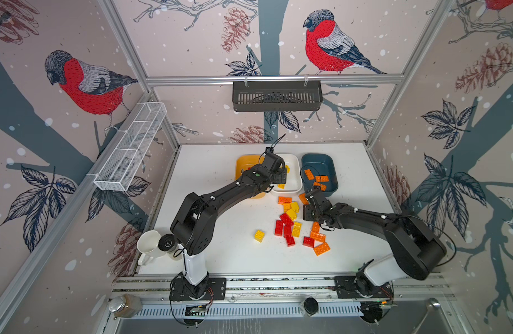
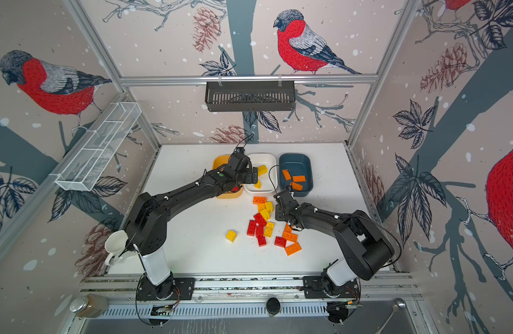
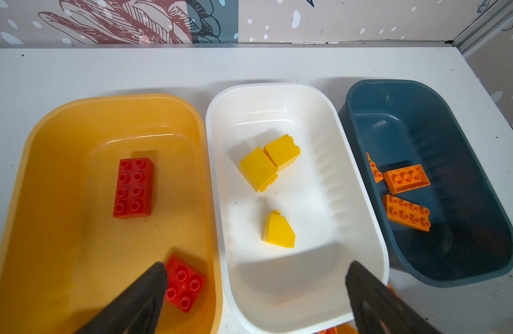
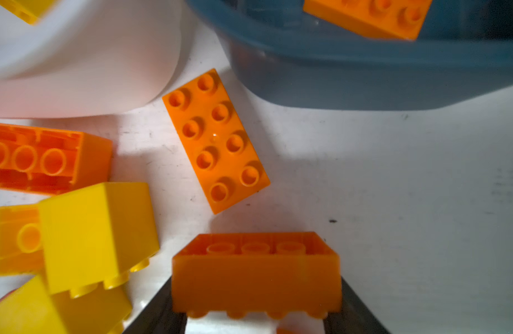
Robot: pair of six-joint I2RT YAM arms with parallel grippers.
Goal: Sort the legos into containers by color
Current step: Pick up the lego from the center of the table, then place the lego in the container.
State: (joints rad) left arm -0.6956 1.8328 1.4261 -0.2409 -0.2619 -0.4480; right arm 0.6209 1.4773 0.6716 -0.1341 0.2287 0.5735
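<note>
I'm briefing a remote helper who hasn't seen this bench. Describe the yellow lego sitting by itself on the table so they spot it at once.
On the white table lies a heap of red, yellow and orange legos. Just off that heap, toward the left arm's base, sits one square yellow brick. It is the only yellow one with bare table all round it.

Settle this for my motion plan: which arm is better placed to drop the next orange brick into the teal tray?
Right. The right gripper has its jaws on an orange brick right beside the teal tray; the left gripper hangs open and empty over the white tray.
</note>
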